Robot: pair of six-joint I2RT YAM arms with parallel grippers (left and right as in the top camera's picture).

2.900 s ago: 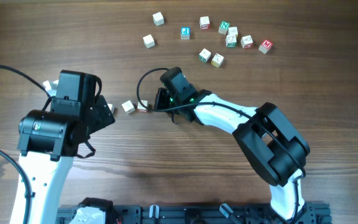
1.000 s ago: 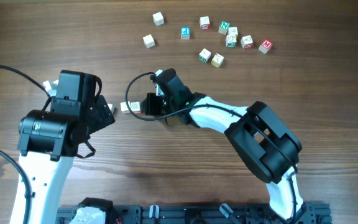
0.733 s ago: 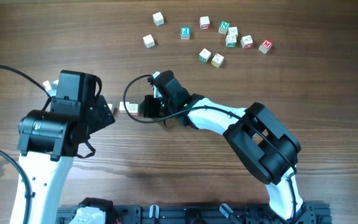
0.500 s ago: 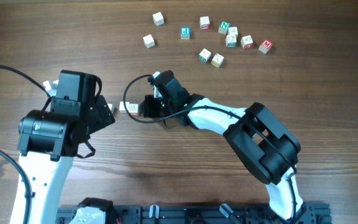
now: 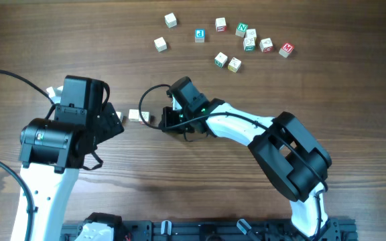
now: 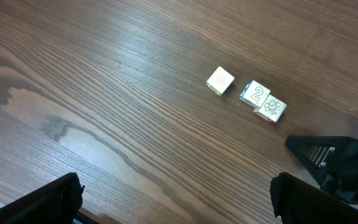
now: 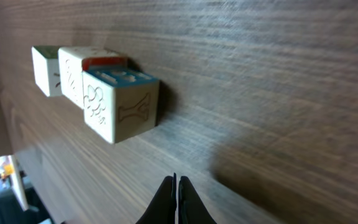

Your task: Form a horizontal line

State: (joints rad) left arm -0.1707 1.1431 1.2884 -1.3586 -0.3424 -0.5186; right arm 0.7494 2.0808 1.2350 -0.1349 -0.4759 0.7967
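Three cream letter cubes lie in a short row on the wooden table. In the left wrist view the "2" cube [image 6: 254,93] touches the cube beside it [image 6: 270,109], and a third cube [image 6: 220,81] sits a small gap to their left. From overhead only the middle of the row [image 5: 135,115] shows plainly. In the right wrist view the nearest cube [image 7: 120,106] stands just ahead of my right gripper [image 7: 177,182], which is shut on nothing and apart from it. My right gripper [image 5: 162,122] is just right of the row. My left gripper [image 6: 179,202] is open, left of the row, holding nothing.
Several loose coloured-letter cubes are scattered at the far side of the table, around a blue-letter one [image 5: 200,35] and a red one [image 5: 286,49]. A black cable [image 5: 147,100] loops over the table by the right wrist. The left arm's body [image 5: 52,140] fills the near left.
My right gripper, still shut, has drawn back a little to the right, away from the row. The cubes and the left arm stay where they were.
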